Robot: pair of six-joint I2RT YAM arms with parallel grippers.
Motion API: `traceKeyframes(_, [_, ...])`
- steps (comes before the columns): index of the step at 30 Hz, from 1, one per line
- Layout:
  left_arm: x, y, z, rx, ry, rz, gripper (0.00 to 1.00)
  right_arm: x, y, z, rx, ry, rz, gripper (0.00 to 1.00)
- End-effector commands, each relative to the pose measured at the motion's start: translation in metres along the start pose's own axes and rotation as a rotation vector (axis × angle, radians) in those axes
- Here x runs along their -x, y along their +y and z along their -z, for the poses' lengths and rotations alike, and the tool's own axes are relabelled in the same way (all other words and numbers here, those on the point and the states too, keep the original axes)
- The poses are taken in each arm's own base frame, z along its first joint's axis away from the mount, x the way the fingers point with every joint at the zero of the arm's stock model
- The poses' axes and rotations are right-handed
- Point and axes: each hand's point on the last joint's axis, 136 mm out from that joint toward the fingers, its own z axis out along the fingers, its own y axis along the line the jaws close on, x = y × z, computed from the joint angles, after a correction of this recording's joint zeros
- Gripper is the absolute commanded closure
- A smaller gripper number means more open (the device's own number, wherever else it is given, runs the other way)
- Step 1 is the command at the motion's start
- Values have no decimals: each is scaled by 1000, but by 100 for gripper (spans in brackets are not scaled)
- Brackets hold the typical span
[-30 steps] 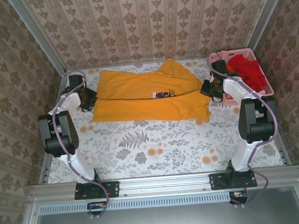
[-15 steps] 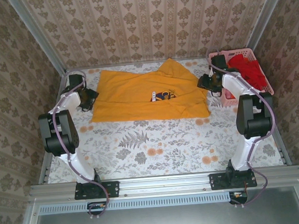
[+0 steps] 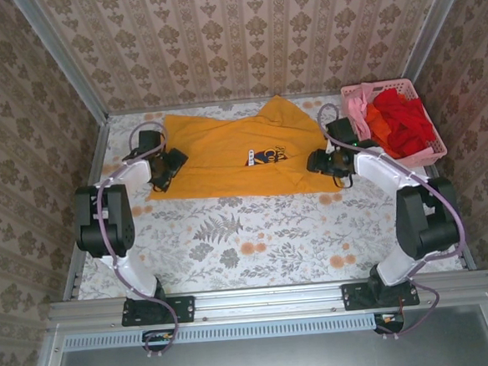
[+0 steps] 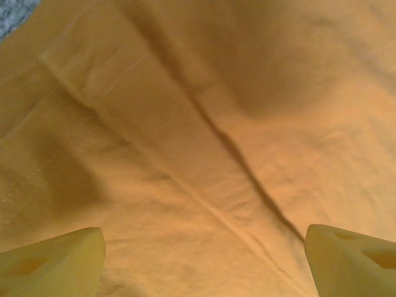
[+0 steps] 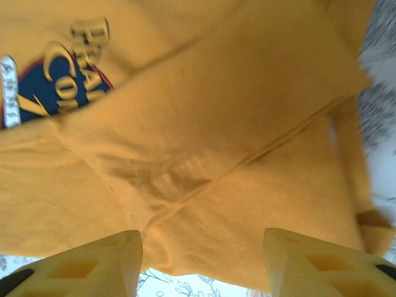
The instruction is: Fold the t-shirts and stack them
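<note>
- Lying flat on the worktop (image 3: 256,232) in the top view, the orange-yellow t-shirt (image 3: 234,154) is stretching between the two sets of jaws. The red t-shirt (image 3: 403,122) is sitting in the basket (image 3: 385,84) beyond the right jaws.
- In the left wrist view, the left jaws are standing spread and pinching nothing. Creased cloth is lying directly beneath them, looking soft, light and limp, so a raised crease or hem is probably offering the surest hold.
- In the right wrist view, the right jaws are likewise gaping empty. The shirt's edge and an overlapping layer are lying just ahead, with the logo (image 5: 55,86) further ahead-left. Pinching both layers at the edge is likely stopping them sliding apart.
</note>
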Motion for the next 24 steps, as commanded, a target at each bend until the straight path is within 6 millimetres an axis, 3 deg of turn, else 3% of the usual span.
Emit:
traceKeyframes(1, [-9,20,-13,18,32,27,16,-14,-10,-24,-5,50,-87,47])
traceKeyframes(7, [-38,79,-13,84,85,91,16,-36,-38,-34,-73,103,-146,48])
traceKeyframes(14, [-74,119,13,127,125,105,16,-76,-51,-17,-85,120,-202,48])
traceKeyframes(17, [-79,118,25,110,118,93,15,-73,-45,2,-80,69,-152,47])
traceKeyframes(20, [-73,105,35,87,88,51,14,-55,-28,29,-125,-28,38,42])
traceKeyframes(22, [-65,94,44,68,62,4,14,-43,-10,46,-146,-97,211,39])
traceKeyframes(24, [-60,86,54,55,41,-39,13,-38,9,50,-136,-119,341,38])
